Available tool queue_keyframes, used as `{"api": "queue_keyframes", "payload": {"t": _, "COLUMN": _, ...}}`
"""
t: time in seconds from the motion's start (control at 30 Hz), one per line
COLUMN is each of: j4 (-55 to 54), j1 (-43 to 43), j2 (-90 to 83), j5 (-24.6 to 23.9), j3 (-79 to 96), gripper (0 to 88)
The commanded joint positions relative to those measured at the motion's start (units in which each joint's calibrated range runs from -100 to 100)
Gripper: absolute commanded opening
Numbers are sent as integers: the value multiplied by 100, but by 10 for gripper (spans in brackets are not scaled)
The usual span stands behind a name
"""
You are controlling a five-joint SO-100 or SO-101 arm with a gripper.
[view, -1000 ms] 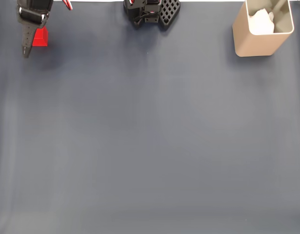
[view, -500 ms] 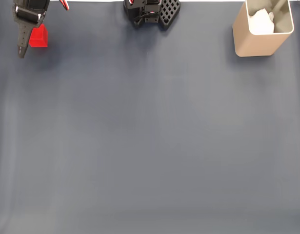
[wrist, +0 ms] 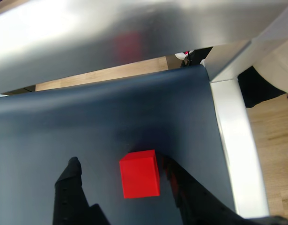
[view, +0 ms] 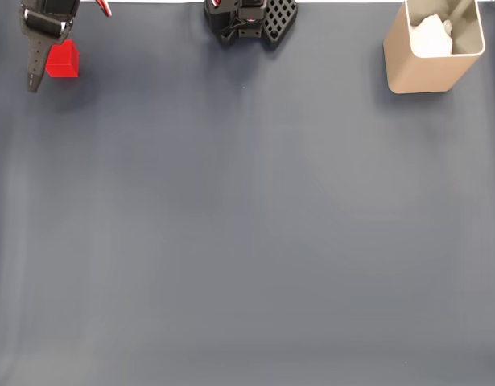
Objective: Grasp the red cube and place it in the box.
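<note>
Dark blue worktop (view: 247, 225), tan box (view: 431, 50) at far right corner. Red cube (wrist: 139, 173) at far left corner, between spread fingers of hand (wrist: 120, 171); right finger touching. Best centre cube, close squarely, lift clear before crossing.

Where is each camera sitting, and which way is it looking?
Fixed view: looks straight down from above on the dark mat, with the box top right, the arm's base at the top edge, and the gripper top left.
Wrist view: rides on the arm, looking past its black fingers at the mat's corner.
Both show the red cube.
</note>
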Motion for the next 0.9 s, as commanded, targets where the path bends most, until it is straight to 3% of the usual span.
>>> {"api": "queue_keyframes", "payload": {"t": 0.0, "j4": -129, "j1": 86, "j2": -32, "j5": 44, "j3": -115, "gripper": 410}}
{"api": "queue_keyframes", "payload": {"t": 0.43, "j4": -186, "j1": 65, "j2": -136, "j5": 190, "j3": 22, "gripper": 320}}
{"api": "queue_keyframes", "payload": {"t": 0.87, "j4": -326, "j1": 44, "j2": -603, "j5": 376, "j3": 633, "gripper": 307}}
